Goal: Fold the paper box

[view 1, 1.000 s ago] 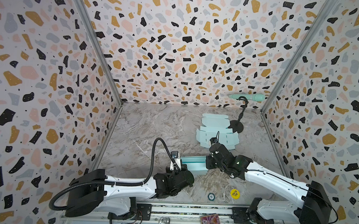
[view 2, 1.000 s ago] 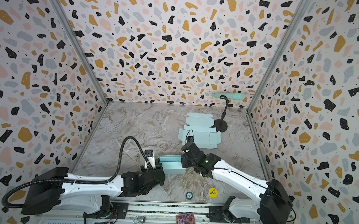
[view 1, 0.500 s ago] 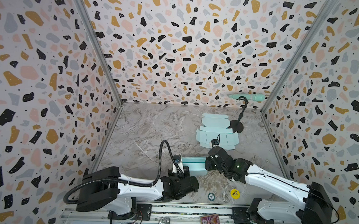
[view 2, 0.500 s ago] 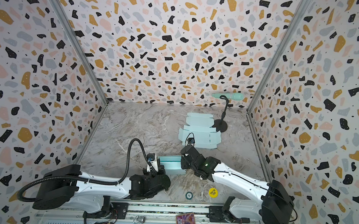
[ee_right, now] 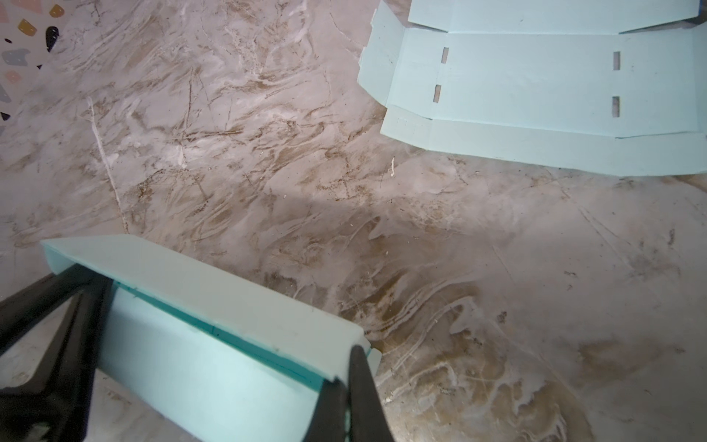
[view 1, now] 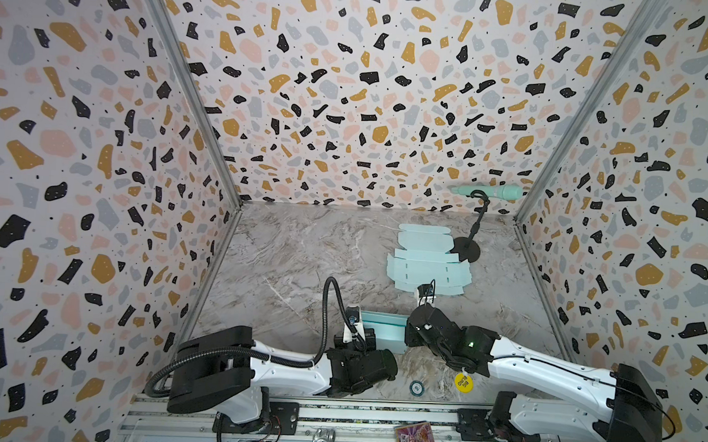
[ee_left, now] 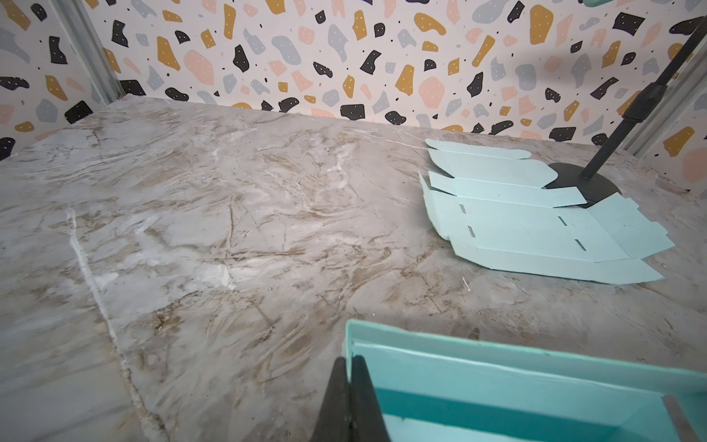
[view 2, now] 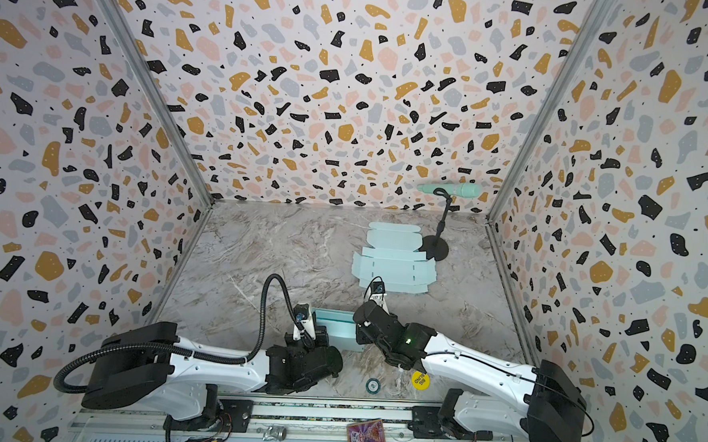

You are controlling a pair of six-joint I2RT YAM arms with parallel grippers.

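Note:
A folded teal paper box (view 1: 383, 328) (view 2: 334, 326) sits low over the marble table near its front edge, open side up, with a flap bent over its far wall. At the box's left end, my left gripper (view 1: 368, 337) (view 2: 318, 333) (ee_left: 349, 362) is shut on the end wall. The left wrist view shows the box's inside (ee_left: 497, 382). My right gripper (view 1: 407, 337) (view 2: 357, 334) (ee_right: 350, 358) is shut on the right end wall of the box (ee_right: 214, 291). The left gripper's black fingers (ee_right: 76, 306) show at the far end in the right wrist view.
A flat, unfolded blank of the same pale teal paper (view 1: 427, 267) (view 2: 393, 265) (ee_left: 535, 229) (ee_right: 535, 88) lies behind the box. Next to it stands a black stand (view 1: 467, 248) carrying a teal microphone (view 1: 487, 191). A yellow sticker (view 1: 463, 381) and a small round token (view 1: 416, 386) lie by the front edge.
My left arm has swung its elbow and wrist a little to the right, still gripping the box. The box and right gripper have hardly moved.

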